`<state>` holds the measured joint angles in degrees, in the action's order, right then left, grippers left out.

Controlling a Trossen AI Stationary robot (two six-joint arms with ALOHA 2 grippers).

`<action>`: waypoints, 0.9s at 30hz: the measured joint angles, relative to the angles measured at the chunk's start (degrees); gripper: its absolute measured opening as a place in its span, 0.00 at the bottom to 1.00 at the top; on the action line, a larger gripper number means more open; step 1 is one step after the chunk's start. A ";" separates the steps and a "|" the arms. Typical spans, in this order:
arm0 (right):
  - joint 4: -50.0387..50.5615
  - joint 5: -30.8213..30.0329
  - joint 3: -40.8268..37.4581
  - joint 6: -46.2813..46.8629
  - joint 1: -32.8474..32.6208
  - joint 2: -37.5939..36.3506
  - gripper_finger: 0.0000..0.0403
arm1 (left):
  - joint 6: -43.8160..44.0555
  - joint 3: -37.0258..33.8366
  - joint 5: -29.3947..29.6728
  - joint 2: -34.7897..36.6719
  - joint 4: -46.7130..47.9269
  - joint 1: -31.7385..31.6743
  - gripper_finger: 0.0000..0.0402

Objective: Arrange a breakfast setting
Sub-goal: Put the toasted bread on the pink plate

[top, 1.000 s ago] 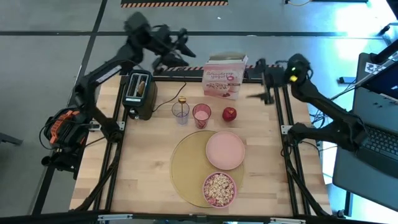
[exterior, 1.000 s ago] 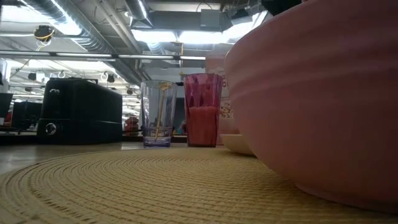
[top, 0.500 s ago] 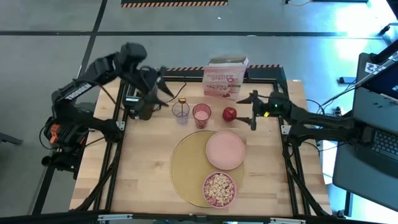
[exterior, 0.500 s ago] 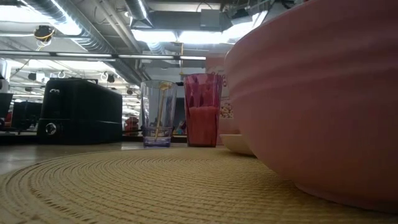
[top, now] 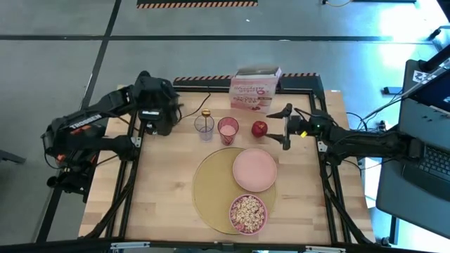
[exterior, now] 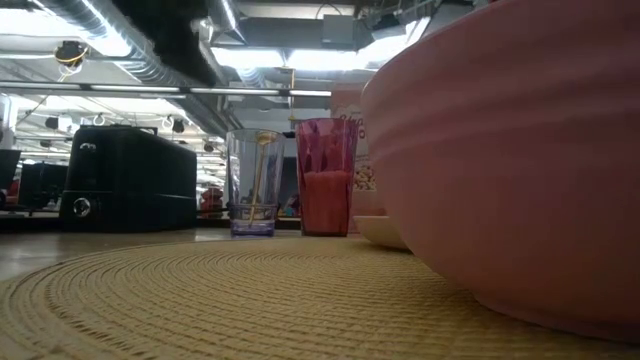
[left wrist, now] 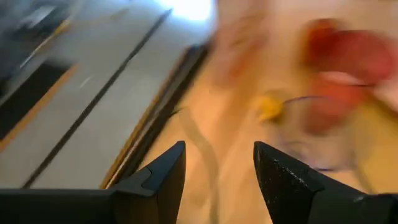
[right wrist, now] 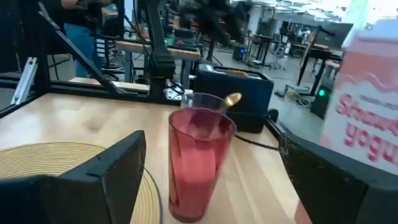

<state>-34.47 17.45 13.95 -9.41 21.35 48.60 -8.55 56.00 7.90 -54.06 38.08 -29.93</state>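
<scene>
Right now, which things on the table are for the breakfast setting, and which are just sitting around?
For the breakfast:
placemat
pink plate
bowl of cereal
gold spoon, standing in the clear glass
red apple

Just sitting around:
black toaster
cereal box
red glass
</scene>
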 joint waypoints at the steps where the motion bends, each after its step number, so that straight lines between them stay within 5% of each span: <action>1: 0.09 -0.53 0.30 -0.36 -0.78 0.00 0.84 | 1.91 -0.48 1.35 0.00 0.04 -1.62 0.45; 9: 0.28 -5.61 2.06 -3.08 -6.88 0.02 0.84 | 9.65 2.35 2.38 -5.58 9.32 -18.73 0.45; 14: 0.85 -5.95 2.08 -3.07 -8.71 0.02 0.84 | 8.53 3.22 -4.08 -9.87 17.02 -27.38 0.42; 27: 1.66 -5.97 2.08 -4.21 -8.73 0.02 0.84 | 7.41 3.27 -5.48 -12.57 19.60 -28.76 0.31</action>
<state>-32.82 11.49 16.03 -13.63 12.62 48.62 -1.14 59.27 2.42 -66.64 57.68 -58.70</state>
